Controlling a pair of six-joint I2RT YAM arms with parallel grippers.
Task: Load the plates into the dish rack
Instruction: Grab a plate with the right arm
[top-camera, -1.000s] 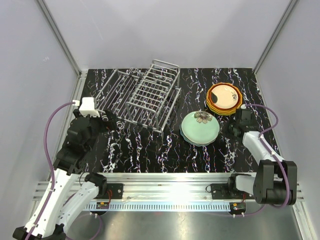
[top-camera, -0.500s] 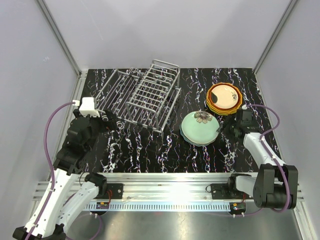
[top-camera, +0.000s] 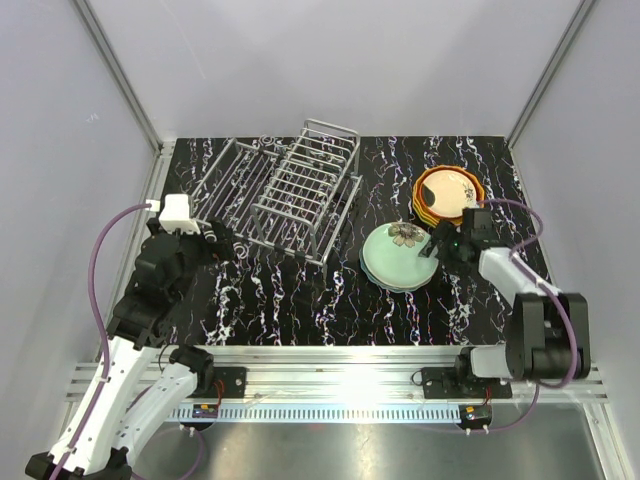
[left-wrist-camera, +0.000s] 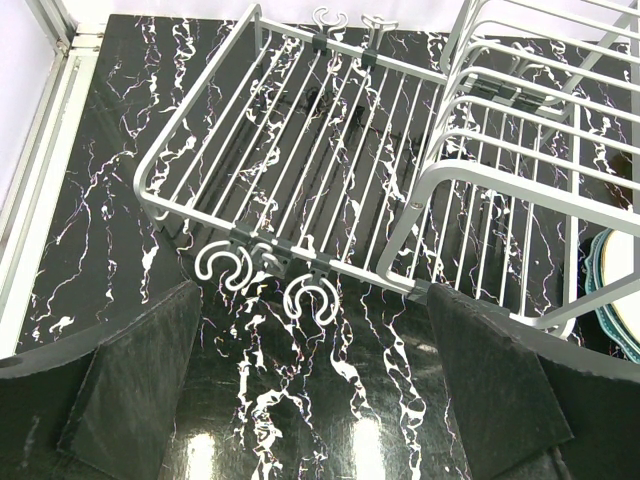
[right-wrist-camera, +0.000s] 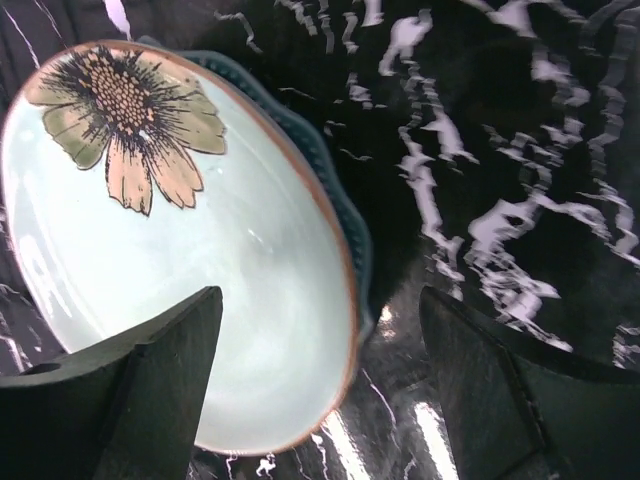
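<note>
A mint green plate (top-camera: 398, 255) with a flower print tops a stack over a dark teal plate (right-wrist-camera: 345, 215), right of centre. A cream-centred plate (top-camera: 448, 192) lies on a red-orange stack behind it. The dish rack (top-camera: 285, 190) stands at the back left with nothing in it. My right gripper (top-camera: 440, 243) is open at the mint plate's right rim. In the right wrist view the rim of the mint plate (right-wrist-camera: 170, 250) lies between the spread jaws of the right gripper (right-wrist-camera: 320, 350), untouched. My left gripper (top-camera: 222, 240) is open just in front of the rack (left-wrist-camera: 330, 150), holding nothing.
The black marbled tabletop (top-camera: 330, 300) is bordered by grey walls and a metal rail along the near edge. The rack's taller raised frame (left-wrist-camera: 540, 120) stands at the right of the left wrist view. A plate edge (left-wrist-camera: 615, 300) shows past it.
The right gripper has gone from shut to open and moved left, up to the mint plate's right rim. The left arm has not moved.
</note>
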